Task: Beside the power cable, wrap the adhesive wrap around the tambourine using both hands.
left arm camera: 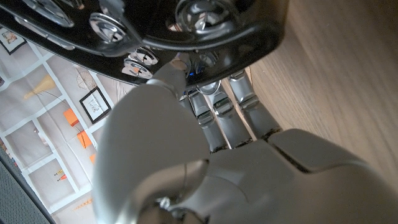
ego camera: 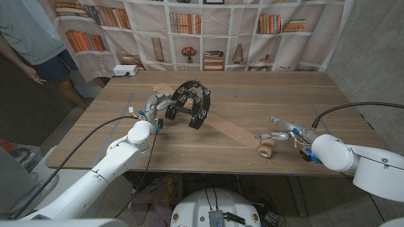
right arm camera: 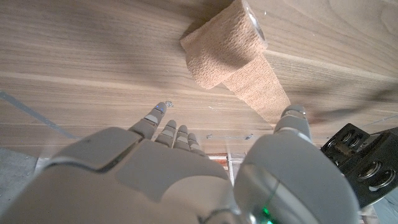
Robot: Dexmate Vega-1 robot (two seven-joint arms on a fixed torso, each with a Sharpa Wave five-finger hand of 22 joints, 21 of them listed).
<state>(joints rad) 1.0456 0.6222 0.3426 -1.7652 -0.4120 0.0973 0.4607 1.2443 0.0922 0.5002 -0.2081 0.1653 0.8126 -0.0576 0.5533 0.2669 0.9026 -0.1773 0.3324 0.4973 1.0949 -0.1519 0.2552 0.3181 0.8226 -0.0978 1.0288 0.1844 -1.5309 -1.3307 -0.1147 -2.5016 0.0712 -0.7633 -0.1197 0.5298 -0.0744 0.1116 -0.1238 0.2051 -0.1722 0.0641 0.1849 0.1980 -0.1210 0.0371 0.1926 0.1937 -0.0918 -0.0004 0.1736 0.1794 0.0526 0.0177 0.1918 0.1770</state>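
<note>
Okay, black tambourine [ego camera: 191, 104] with metal jingles, propped up, gripped by left hand [ego camera: 156, 108]; tan wrap [ego camera: 230, 132] trails to its roll [ego camera: 266, 149]; right hand [ego camera: 282, 130] released, fingers apart.

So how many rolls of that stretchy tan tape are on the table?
1. The roll lies near the right hand, its tape strip stretching to the tambourine.

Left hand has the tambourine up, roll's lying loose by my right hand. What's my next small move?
Probably close the right hand on the roll. The left hand holds the tambourine upright, a strip runs from it to the roll, and the right hand is open beside it.
</note>
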